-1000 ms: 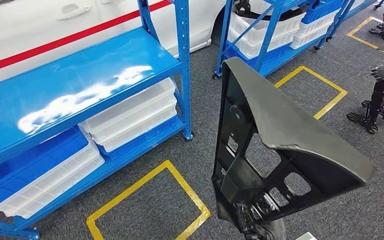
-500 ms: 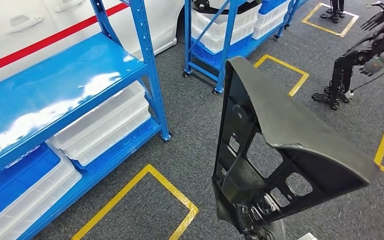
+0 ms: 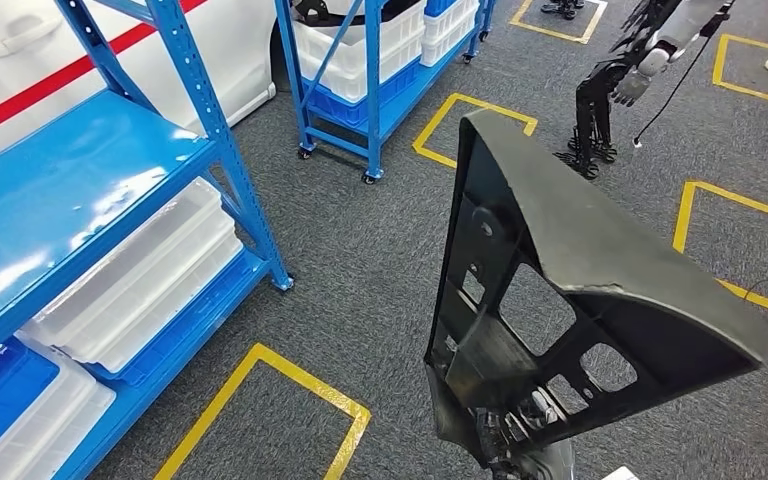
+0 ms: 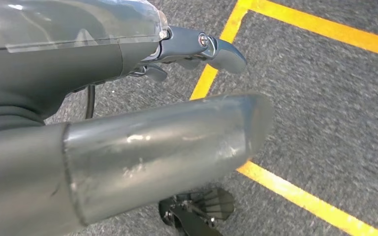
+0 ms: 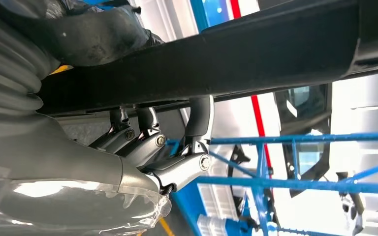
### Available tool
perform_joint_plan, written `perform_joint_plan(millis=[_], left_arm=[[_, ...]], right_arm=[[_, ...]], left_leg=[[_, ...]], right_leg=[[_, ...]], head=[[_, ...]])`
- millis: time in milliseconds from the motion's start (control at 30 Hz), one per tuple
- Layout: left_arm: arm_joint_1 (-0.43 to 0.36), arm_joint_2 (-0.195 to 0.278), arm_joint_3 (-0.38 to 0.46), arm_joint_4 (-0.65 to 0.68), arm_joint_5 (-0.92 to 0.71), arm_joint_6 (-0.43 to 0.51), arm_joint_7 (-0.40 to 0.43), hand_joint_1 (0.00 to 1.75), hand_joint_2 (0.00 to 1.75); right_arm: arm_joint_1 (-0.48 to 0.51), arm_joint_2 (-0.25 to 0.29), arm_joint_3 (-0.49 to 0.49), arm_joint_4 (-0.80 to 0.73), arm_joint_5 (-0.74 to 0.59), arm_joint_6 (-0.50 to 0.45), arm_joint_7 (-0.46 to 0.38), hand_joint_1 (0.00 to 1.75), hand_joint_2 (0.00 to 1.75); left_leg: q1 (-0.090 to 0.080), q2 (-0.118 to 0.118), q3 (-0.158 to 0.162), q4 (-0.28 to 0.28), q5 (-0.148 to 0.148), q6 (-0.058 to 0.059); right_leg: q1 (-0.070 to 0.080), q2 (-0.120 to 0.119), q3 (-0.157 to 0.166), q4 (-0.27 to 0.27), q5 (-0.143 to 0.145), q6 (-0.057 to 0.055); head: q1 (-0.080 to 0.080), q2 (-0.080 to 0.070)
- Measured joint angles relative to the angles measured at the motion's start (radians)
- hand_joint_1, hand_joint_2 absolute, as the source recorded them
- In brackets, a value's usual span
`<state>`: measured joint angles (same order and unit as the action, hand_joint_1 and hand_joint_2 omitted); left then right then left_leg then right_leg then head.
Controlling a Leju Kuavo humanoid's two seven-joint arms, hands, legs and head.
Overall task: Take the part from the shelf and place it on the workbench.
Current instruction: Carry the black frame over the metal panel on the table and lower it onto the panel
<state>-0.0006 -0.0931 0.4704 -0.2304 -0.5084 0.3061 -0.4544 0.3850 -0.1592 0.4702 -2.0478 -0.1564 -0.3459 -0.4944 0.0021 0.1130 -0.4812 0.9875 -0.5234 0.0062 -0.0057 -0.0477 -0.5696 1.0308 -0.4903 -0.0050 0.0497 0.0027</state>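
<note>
The part (image 3: 580,270) is a large black plastic panel with a ribbed, cut-out back and a smooth grey face. In the head view it stands upright at centre right, above the grey carpet. My right hand (image 3: 515,455) grips its lower end and is mostly hidden behind it. In the right wrist view the dark fingers (image 5: 197,123) hook over the part's black edge (image 5: 256,54). My left hand (image 4: 142,98) hangs over the carpet and a yellow line, holding nothing, with its fingers (image 4: 216,46) loosely extended.
A blue shelf (image 3: 70,190) with white bins (image 3: 130,290) beneath stands at left, beside a white car (image 3: 20,60) with a red stripe. A wheeled blue rack (image 3: 370,70) stands behind. Yellow floor boxes (image 3: 290,380) mark the carpet. Another robot (image 3: 630,70) stands at upper right.
The whole view has swung to the right, so the shelf and racks slide left and the other robot comes nearer to centre. The part stays held in the same place in my view.
</note>
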Motion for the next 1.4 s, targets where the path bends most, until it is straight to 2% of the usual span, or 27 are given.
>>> perform_joint_plan(millis=[33,100,167,200,267,333,400,467,533,567,600,667,733,767,800,867,933,967,1033,1067,1133,1167,1233,1267,1300,1333,1400], left_arm=[[-0.002,0.0,0.0,0.0,-0.002,0.0,0.0,0.0,0.0],[-0.004,0.0,0.0,0.0,-0.005,0.0,0.001,0.0,0.0],[-0.002,0.0,0.0,0.0,-0.007,0.0,0.002,0.0,0.0],[0.0,-0.001,0.0,0.0,-0.008,0.001,0.002,0.0,0.0],[0.003,-0.001,0.0,0.0,-0.01,0.001,0.003,0.0,0.0],[0.003,-0.001,0.001,0.0,-0.013,0.001,0.003,0.0,0.0],[0.004,0.0,0.001,0.0,-0.014,0.001,0.003,0.0,0.0],[0.003,0.0,0.001,0.0,-0.014,0.002,0.003,0.0,0.0],[0.001,0.0,0.002,0.0,-0.015,0.002,0.004,0.0,0.0],[0.001,0.0,0.002,0.0,-0.015,0.002,0.004,0.0,0.0],[0.001,0.0,0.002,0.0,-0.016,0.002,0.004,0.0,0.0],[0.003,0.0,0.002,0.0,-0.017,0.001,0.004,0.0,0.0],[0.004,0.0,0.002,0.0,-0.02,0.0,0.004,0.0,0.0],[0.004,0.0,0.002,0.0,-0.021,0.0,0.004,0.0,0.0],[0.003,0.0,0.002,0.0,-0.023,0.0,0.004,0.0,0.0],[0.001,0.0,0.002,0.0,-0.024,-0.001,0.004,0.0,0.0],[-0.001,-0.001,0.002,0.0,-0.025,-0.001,0.004,0.0,0.0],[-0.002,-0.001,0.002,0.0,-0.025,-0.002,0.004,0.0,0.0],[-0.006,-0.001,0.002,0.0,-0.026,-0.002,0.004,0.0,0.0],[-0.008,-0.001,0.002,0.0,-0.027,-0.002,0.004,0.0,0.0],[-0.008,-0.001,0.002,0.0,-0.027,-0.002,0.004,0.0,0.0],[-0.007,-0.002,0.002,0.0,-0.027,-0.003,0.004,0.0,0.0],[-0.003,-0.002,0.002,0.0,-0.027,-0.003,0.003,0.0,0.0],[-0.002,-0.002,0.002,0.0,-0.027,-0.004,0.003,0.0,0.0],[-0.001,-0.002,0.002,0.0,-0.027,-0.004,0.003,0.0,0.0],[-0.001,-0.002,0.002,0.0,-0.027,-0.004,0.003,0.0,0.0],[0.0,-0.002,0.002,0.0,-0.027,-0.003,0.003,0.0,0.0]], right_arm=[[0.001,0.0,0.0,-0.001,0.0,0.001,0.0,1.75,1.75],[0.003,0.0,-0.001,-0.004,0.0,0.002,0.001,1.75,1.75],[0.002,0.0,-0.001,-0.006,0.0,0.003,0.001,1.75,1.75],[0.003,0.0,-0.002,-0.006,0.0,0.003,0.001,1.75,1.75],[0.004,0.0,-0.002,-0.006,0.0,0.004,0.003,1.75,1.75],[0.004,0.0,-0.002,-0.006,0.0,0.004,0.003,1.75,1.75],[0.003,0.0,-0.002,-0.006,0.0,0.004,0.003,1.75,1.75],[0.003,0.0,-0.002,-0.006,0.0,0.005,0.004,1.75,1.75],[0.004,0.0,-0.003,-0.007,0.0,0.005,0.004,1.75,1.75],[0.006,0.0,-0.004,-0.009,0.0,0.005,0.004,1.75,1.75],[0.006,0.0,-0.006,-0.011,0.0,0.005,0.004,1.75,1.75],[0.005,-0.001,-0.008,-0.014,0.0,0.005,0.004,1.75,1.75],[0.003,0.0,-0.008,-0.014,0.0,0.006,0.006,1.75,1.75],[0.004,0.0,-0.01,-0.014,-0.001,0.007,0.008,1.75,1.75],[0.004,0.0,-0.011,-0.014,-0.001,0.009,0.009,1.75,1.75],[0.004,0.0,-0.014,-0.014,-0.002,0.014,0.012,1.75,1.75],[0.003,0.0,-0.014,-0.014,-0.002,0.017,0.013,1.75,1.75],[0.003,0.0,-0.014,-0.014,-0.002,0.018,0.013,1.75,1.75],[0.004,0.0,-0.015,-0.015,-0.002,0.02,0.013,1.75,1.75],[0.005,0.0,-0.015,-0.015,-0.002,0.02,0.013,1.75,1.75],[0.005,0.0,-0.015,-0.015,-0.002,0.021,0.012,1.75,1.75],[0.004,0.0,-0.015,-0.016,-0.002,0.021,0.012,1.75,1.75],[0.004,0.0,-0.015,-0.016,-0.002,0.021,0.013,1.75,1.75],[0.004,0.0,-0.015,-0.016,-0.002,0.021,0.013,1.75,1.75],[0.004,0.0,-0.015,-0.016,-0.002,0.021,0.013,1.75,1.75],[0.004,0.0,-0.015,-0.016,-0.002,0.021,0.013,1.75,1.75],[0.004,0.0,-0.015,-0.016,-0.002,0.021,0.013,1.75,1.75]], left_leg=[[0.002,-0.003,0.001,0.002,-0.005,-0.005],[0.007,-0.044,-0.017,0.043,-0.04,-0.014],[0.01,-0.094,-0.071,0.162,-0.109,-0.018],[0.011,-0.101,-0.105,0.233,-0.137,-0.018],[0.01,-0.106,-0.14,0.3,-0.139,-0.014],[0.01,-0.121,-0.104,0.209,-0.067,-0.006],[0.011,-0.179,-0.049,0.076,-0.005,0.005],[0.009,-0.217,-0.029,0.022,0.007,0.009],[0.009,-0.197,-0.026,0.01,0.012,0.014],[0.011,-0.182,-0.023,0.002,0.017,0.019],[0.013,-0.166,-0.02,-0.006,0.022,0.025],[0.011,-0.132,-0.018,-0.014,0.027,0.034],[0.007,-0.098,-0.02,-0.014,0.025,0.036],[0.007,-0.082,-0.019,-0.014,0.024,0.035],[0.006,-0.067,-0.018,-0.013,0.022,0.033],[0.006,-0.043,-0.012,-0.012,0.016,0.026],[0.002,-0.025,-0.007,-0.007,0.007,0.015],[0.0,-0.017,-0.005,-0.005,0.004,0.01],[0.0,-0.004,-0.001,-0.004,-0.001,0.0],[0.002,-0.011,0.0,0.001,-0.009,-0.005],[0.008,-0.056,-0.025,0.064,-0.055,-0.012],[0.009,-0.082,-0.053,0.127,-0.09,-0.014],[0.01,-0.104,-0.12,0.266,-0.146,-0.015],[0.01,-0.106,-0.139,0.298,-0.147,-0.015],[0.01,-0.108,-0.14,0.291,-0.126,-0.014],[0.01,-0.113,-0.123,0.243,-0.088,-0.011],[0.013,-0.158,-0.069,0.104,-0.015,-0.006]], right_leg=[[-0.001,0.01,-0.002,-0.002,0.002,-0.006],[-0.006,0.028,-0.004,-0.006,0.007,-0.018],[-0.006,0.047,-0.008,-0.008,0.011,-0.026],[-0.004,0.059,-0.01,-0.007,0.012,-0.028],[0.0,0.086,-0.01,-0.006,0.013,-0.029],[0.002,0.114,-0.006,-0.003,0.013,-0.029],[0.002,0.139,-0.008,0.0,0.014,-0.026],[-0.004,0.164,-0.02,0.002,0.019,-0.015],[-0.009,0.189,-0.029,0.001,0.026,0.0],[-0.007,0.179,-0.035,0.009,0.021,0.005],[-0.004,0.156,-0.046,0.031,0.006,0.01],[-0.002,0.087,-0.098,0.138,-0.058,0.015],[-0.007,0.058,-0.155,0.259,-0.108,0.022],[-0.01,0.054,-0.162,0.278,-0.108,0.025],[-0.013,0.05,-0.148,0.258,-0.089,0.028],[-0.015,0.02,-0.07,0.123,-0.029,0.028],[-0.008,-0.011,-0.007,0.012,0.002,0.019],[-0.004,-0.016,0.002,-0.007,0.002,0.013],[-0.001,0.004,0.0,-0.009,0.004,0.001],[-0.002,0.014,0.0,-0.013,0.006,-0.006],[-0.007,0.031,0.002,-0.02,0.012,-0.019],[-0.006,0.04,0.001,-0.021,0.013,-0.023],[-0.003,0.063,-0.001,-0.02,0.013,-0.026],[-0.002,0.077,-0.001,-0.018,0.013,-0.026],[-0.001,0.091,0.0,-0.016,0.012,-0.026],[-0.001,0.105,0.0,-0.013,0.011,-0.025],[-0.001,0.132,-0.002,-0.005,0.008,-0.021]], head=[[0.0,0.0],[0.0,0.0],[0.0,0.0],[0.0,0.0],[0.0,0.0],[0.0,0.0],[0.0,0.0],[0.0,0.0],[0.0,0.0],[0.0,0.0],[0.0,0.0],[0.0,0.0],[0.0,0.0],[0.0,0.0],[0.0,0.0],[0.0,0.0],[0.0,0.0],[0.0,0.0],[0.0,0.0],[0.0,0.0],[0.0,0.0],[0.0,0.0],[0.0,0.0],[0.0,0.0],[0.0,0.0],[0.0,0.0],[0.0,0.0]])
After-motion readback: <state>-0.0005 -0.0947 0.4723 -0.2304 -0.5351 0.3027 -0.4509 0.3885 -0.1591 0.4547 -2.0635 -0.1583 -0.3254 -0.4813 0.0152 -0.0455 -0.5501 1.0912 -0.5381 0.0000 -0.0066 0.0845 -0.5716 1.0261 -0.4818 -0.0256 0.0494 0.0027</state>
